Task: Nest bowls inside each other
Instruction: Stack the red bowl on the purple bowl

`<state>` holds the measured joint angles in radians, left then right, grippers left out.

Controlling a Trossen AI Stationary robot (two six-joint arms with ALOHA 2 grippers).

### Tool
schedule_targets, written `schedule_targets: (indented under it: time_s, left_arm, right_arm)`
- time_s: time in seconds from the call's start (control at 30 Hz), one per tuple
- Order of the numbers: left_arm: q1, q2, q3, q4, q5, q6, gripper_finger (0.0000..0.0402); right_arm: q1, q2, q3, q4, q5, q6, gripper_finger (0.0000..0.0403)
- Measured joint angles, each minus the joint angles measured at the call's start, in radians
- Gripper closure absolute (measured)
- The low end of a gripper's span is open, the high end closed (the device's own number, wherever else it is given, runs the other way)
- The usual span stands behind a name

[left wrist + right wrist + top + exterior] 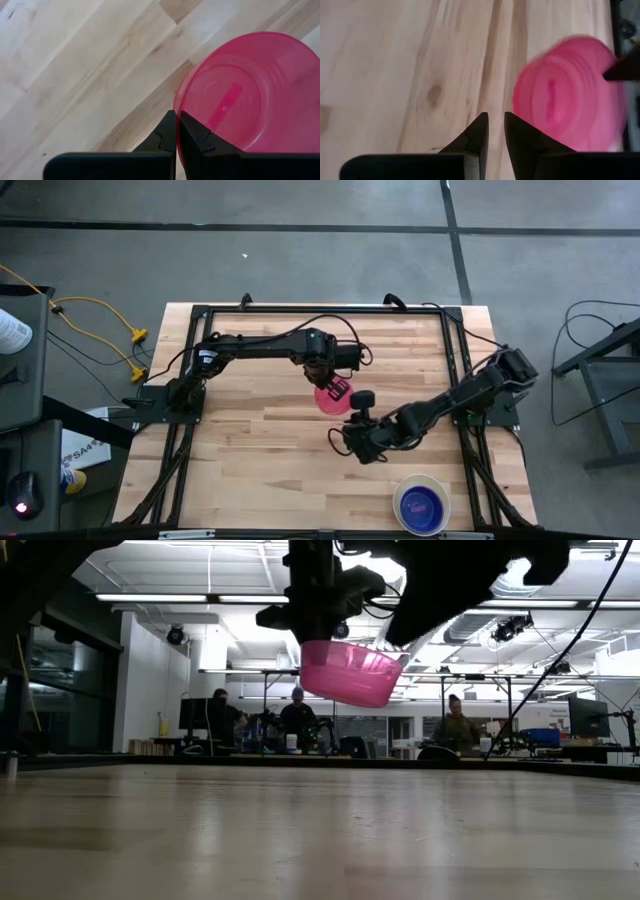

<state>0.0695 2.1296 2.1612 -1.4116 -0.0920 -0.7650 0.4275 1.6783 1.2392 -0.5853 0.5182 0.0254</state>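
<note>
Left gripper (334, 388) sits near the middle of the pale wooden plank table (250, 450), its arm reaching in from the 9 o'clock side. Its jaws are clamped shut on the rim of a round pinkish-red translucent plastic bowl (328, 399). Left wrist view shows the two dark fingertips (172, 131) pinched together over the bowl's edge, the bowl (255, 95) open side toward the camera.

Low view: that bowl (349, 671) hangs clear of the tabletop, tilted, under the dark gripper; table surface beneath it bare.

Right gripper (357, 442) lies just toward 5 o'clock of the held bowl, its arm coming from the 3 o'clock edge. Nothing is between its fingers; in the right wrist view the fingertips (482, 127) stand a narrow gap apart over bare wood, with the pink bowl (567, 95) ahead of them and blurred.

Larger round white plastic bowl (421, 504) rests on the table toward 5 o'clock, near the front edge, well apart from both grippers. A smaller blue round bowl (421, 502) is nested inside it.

Off the table at 9 o'clock: yellow cable (95, 315) on the grey floor.

Low view, far background: three seated people (297, 718) at benches in the room beyond the table.
</note>
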Motion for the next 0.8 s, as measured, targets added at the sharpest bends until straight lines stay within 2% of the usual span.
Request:
schedule_targets:
  time_s: [0.23, 0.8]
  left_arm:
    - [-0.007, 0.0, 0.0, -0.007, 0.003, 0.001, 0.0401]
    - [-0.017, 0.0, 0.0, -0.032, 0.004, 0.005, 0.0401]
  right_arm:
    - [0.019, 0.016, -0.001, 0.006, 0.087, -0.053, 0.0348]
    - [0.018, 0.015, -0.023, 0.028, 0.092, -0.164, 0.0348]
